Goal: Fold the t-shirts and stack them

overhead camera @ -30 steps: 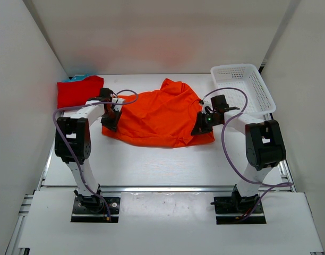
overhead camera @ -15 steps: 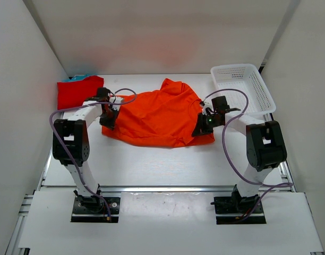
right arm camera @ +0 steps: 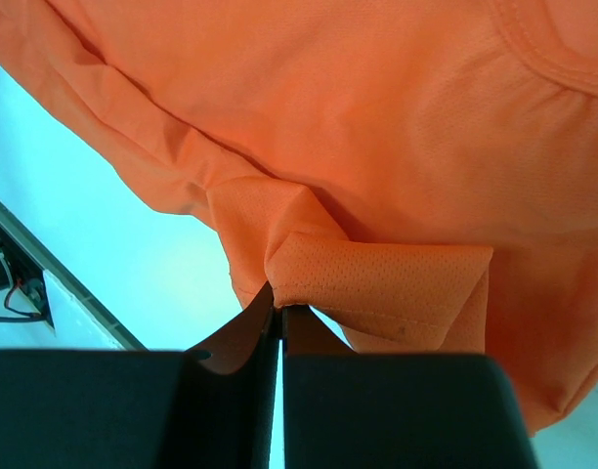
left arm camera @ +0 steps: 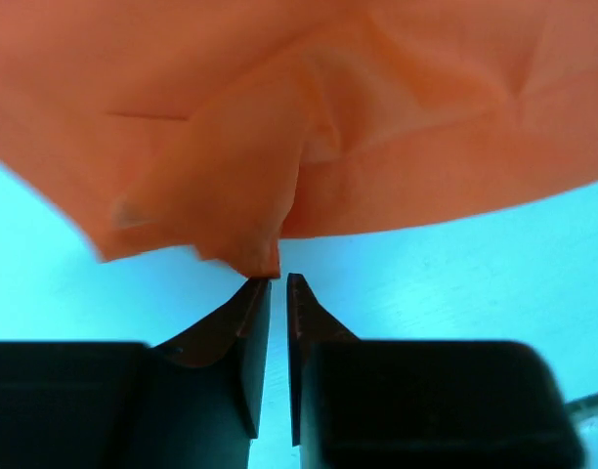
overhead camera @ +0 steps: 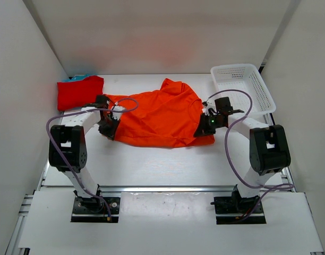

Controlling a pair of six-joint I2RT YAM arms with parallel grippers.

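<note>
A: Checking grips. Status?
B: Right gripper (right arm camera: 279, 313) is clamping tight on a fold at the orange t-shirt's (overhead camera: 157, 119) right edge. Left gripper (left arm camera: 277, 283) is sitting at the left edge, jaws a narrow slit with a cloth corner at the tips. Can't tell if it's pinching.
A: Room?
B: Shirt is lying mid-worktop. Near strip of the worktop (overhead camera: 162, 164) is showing bare. Red t-shirt (overhead camera: 77, 91) is sitting in the far-left corner and the basket (overhead camera: 234, 66) in the far-right, both crowding the orange one's far edge.

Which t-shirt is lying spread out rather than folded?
The orange t-shirt, mid-table; the red t-shirt lies folded in the far-left corner, the teal t-shirt barely showing behind it.
</note>
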